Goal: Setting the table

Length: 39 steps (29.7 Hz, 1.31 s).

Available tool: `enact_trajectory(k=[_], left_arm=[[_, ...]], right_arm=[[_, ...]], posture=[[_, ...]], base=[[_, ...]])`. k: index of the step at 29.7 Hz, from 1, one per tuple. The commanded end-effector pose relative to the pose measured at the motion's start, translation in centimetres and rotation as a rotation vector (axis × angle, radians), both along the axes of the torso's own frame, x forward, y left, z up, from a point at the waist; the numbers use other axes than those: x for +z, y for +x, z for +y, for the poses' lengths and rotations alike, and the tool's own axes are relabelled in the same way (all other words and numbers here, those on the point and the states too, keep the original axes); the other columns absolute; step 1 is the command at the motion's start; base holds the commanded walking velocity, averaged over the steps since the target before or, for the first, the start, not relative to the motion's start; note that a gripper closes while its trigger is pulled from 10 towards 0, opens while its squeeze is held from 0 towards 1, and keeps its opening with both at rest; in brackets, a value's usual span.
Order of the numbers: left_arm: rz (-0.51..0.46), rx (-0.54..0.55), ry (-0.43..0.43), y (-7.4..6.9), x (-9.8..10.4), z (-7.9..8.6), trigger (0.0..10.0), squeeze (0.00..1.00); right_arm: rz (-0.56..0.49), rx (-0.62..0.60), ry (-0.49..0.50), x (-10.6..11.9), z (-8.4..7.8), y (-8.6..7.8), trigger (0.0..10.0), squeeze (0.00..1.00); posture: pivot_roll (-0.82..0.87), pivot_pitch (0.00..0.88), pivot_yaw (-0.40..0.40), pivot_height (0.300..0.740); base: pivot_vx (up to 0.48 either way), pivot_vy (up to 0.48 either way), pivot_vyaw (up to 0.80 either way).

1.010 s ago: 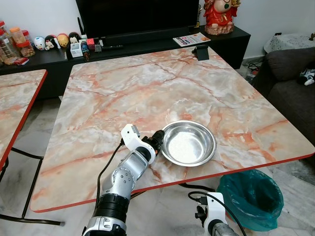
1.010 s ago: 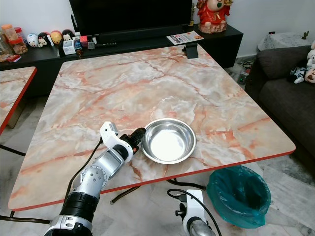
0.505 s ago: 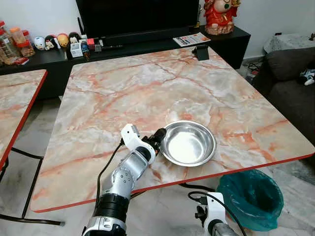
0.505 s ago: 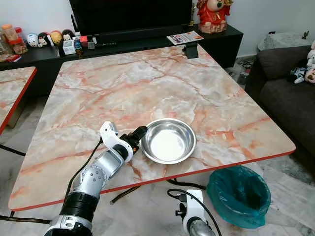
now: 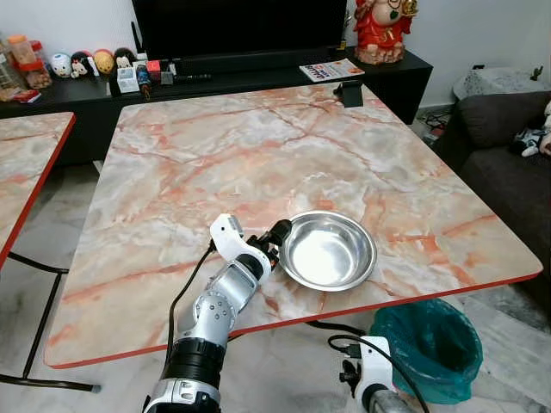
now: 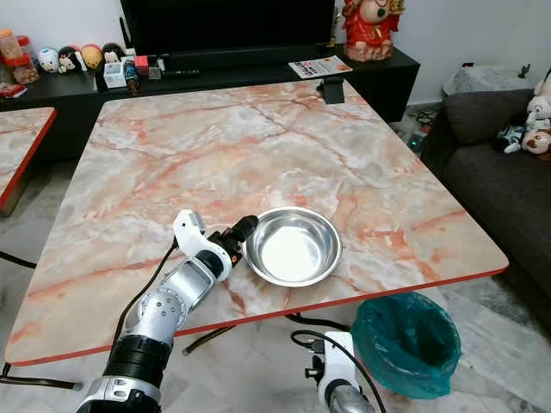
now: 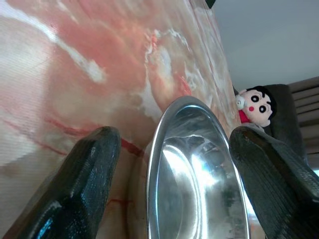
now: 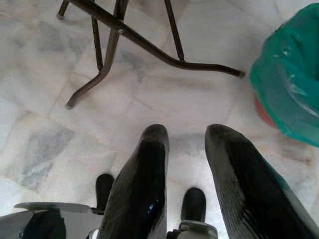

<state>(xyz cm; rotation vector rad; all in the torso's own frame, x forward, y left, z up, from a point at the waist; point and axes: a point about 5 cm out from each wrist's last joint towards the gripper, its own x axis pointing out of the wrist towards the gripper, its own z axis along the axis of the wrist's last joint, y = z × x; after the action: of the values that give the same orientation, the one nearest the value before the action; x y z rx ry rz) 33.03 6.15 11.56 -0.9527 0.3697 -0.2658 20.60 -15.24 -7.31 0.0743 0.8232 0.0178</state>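
Note:
A shiny steel bowl sits empty on the marble table, near its front edge. My left gripper is held just above the table at the bowl's left rim. In the left wrist view the gripper is open, one black finger on each side of the bowl's near rim, neither pressing on it. My right arm hangs below the table's front edge. Its gripper is open over the floor with nothing between the fingers.
A green bin stands on the floor under the front right corner. A dark sofa is at the right, a second marble table at the left. A small black object sits at the far edge. Metal table legs cross the floor.
The whole view has shifted a little as the camera moved. My left gripper has stayed at the bowl's left rim. The bowl has stayed in place.

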Motion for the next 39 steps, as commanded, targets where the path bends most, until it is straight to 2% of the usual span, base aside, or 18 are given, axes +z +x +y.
enact_trajectory(k=[1,39], left_arm=[[-0.1,-0.089,-0.082,0.92,4.45,-4.15,10.0,1.0],[-0.1,-0.089,-0.082,0.92,4.45,-4.15,10.0,1.0]], right_arm=[[-0.004,-0.007,-0.001,0.07,-0.07,0.12,10.0,0.0],[-0.004,-0.007,-0.001,0.07,-0.07,0.12,10.0,0.0]], posture=[[0.03,0.0,0.067,0.74],[0.03,0.0,0.067,0.74]], base=[[0.0,0.0,0.0],[0.0,0.0,0.0]])
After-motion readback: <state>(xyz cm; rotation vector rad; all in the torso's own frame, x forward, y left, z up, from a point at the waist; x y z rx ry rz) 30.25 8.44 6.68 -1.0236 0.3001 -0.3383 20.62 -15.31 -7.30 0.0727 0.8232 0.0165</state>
